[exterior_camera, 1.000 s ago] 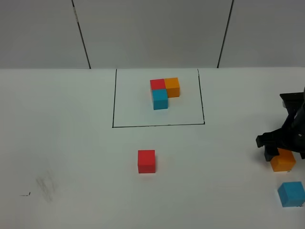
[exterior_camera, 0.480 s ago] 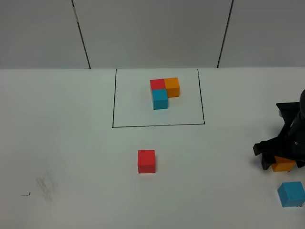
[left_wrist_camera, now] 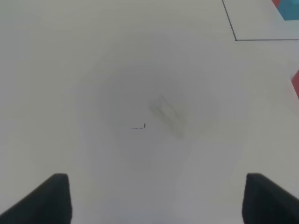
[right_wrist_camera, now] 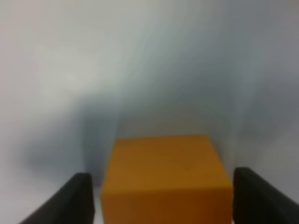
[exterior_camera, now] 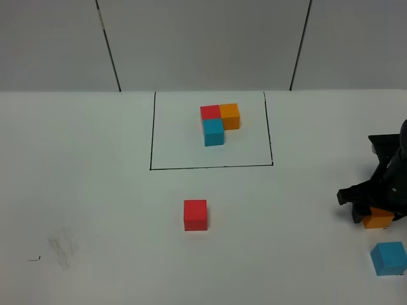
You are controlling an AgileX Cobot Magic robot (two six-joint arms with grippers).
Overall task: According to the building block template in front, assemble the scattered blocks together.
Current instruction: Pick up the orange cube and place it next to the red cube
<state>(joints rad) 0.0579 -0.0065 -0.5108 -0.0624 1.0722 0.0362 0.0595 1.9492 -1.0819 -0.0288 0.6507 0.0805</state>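
The building block template (exterior_camera: 219, 122), a red, orange and blue L-shaped cluster, sits inside a thin black rectangle at the back of the table. Of the scattered blocks, the red block (exterior_camera: 195, 215) lies alone in front of that rectangle. At the far right my right gripper (exterior_camera: 375, 206) is low over the orange block (exterior_camera: 379, 218). In the right wrist view the orange block (right_wrist_camera: 166, 175) fills the gap of the right gripper (right_wrist_camera: 163, 200), both fingers against its sides. The light blue block (exterior_camera: 388, 258) lies just in front. My left gripper (left_wrist_camera: 156, 200) hangs open over bare table.
The white table runs back to a grey panelled wall. A faint smudge and small black mark (exterior_camera: 60, 248) lie at the front left, also under the left gripper as the black mark (left_wrist_camera: 140, 126). A corner of the black frame line (left_wrist_camera: 230, 21) shows in the left wrist view.
My right gripper has come down over the orange block and its fingers have closed in on the block's sides. The red and blue blocks and the left arm have not moved.
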